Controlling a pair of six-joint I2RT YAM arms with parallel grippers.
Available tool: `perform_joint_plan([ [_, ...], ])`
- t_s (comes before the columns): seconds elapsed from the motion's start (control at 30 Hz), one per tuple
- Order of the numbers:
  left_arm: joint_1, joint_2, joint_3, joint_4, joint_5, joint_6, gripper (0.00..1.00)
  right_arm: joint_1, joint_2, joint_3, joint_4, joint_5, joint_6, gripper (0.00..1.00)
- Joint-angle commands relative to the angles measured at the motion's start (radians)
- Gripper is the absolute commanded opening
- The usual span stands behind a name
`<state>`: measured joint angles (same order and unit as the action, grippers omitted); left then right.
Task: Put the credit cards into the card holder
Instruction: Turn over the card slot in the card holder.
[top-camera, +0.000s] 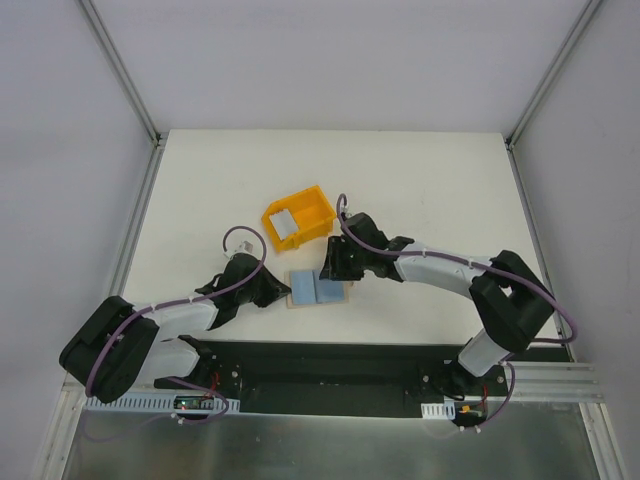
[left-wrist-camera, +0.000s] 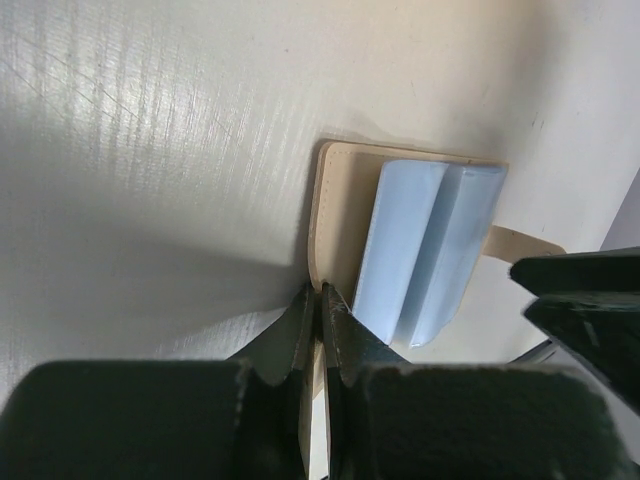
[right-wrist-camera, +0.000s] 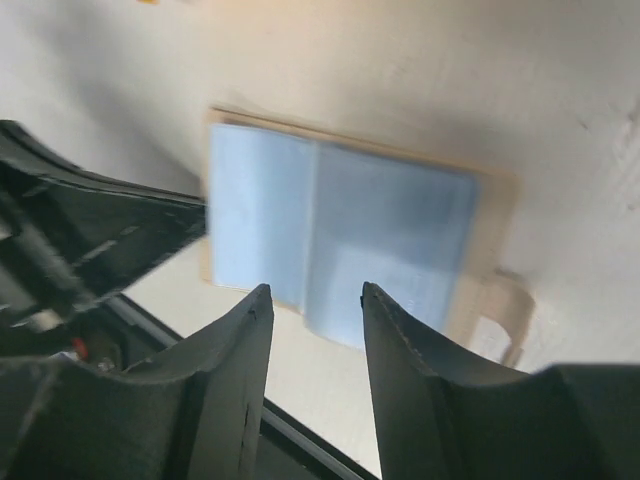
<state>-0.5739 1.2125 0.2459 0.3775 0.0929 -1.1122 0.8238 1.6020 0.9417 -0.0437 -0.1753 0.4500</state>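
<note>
Near the worktop's (top-camera: 420, 190) near edge, about midway along, the holder (left-wrist-camera: 340, 200) lay open and flat.
The left gripper's (left-wrist-camera: 320, 290) fingers were pressed together, pinching the holder's beige edge. The right gripper (right-wrist-camera: 315, 295) hung over it, fingers apart with nothing between them. Two pale blue panels (top-camera: 315, 288) covered its inside. Just behind, a grey card (top-camera: 283, 226) lay in a yellow bin (top-camera: 316, 212).
</note>
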Motion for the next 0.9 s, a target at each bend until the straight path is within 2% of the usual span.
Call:
perform_joint_plan([
  [0.0, 0.008, -0.014, -0.022, -0.055, -0.013, 0.026, 0.00, 0.008, 0.021, -0.015, -0.070, 0.057, 0.009, 0.44],
  [0.43, 0.008, -0.011, -0.011, -0.054, -0.004, 0.043, 0.00, 0.032, 0.141, 0.060, -0.137, 0.034, 0.004, 0.44],
  [0.6, 0.008, -0.007, -0.010, -0.049, -0.001, 0.043, 0.00, 0.054, 0.223, 0.133, -0.133, -0.050, 0.007, 0.43],
  [0.73, 0.008, -0.004, -0.013, -0.048, -0.004, 0.035, 0.00, 0.057, 0.283, 0.163, -0.013, -0.188, 0.044, 0.43],
  [0.87, 0.008, 0.005, -0.022, -0.048, -0.010, 0.015, 0.00, 0.063, 0.245, 0.158, 0.161, -0.299, 0.067, 0.42],
])
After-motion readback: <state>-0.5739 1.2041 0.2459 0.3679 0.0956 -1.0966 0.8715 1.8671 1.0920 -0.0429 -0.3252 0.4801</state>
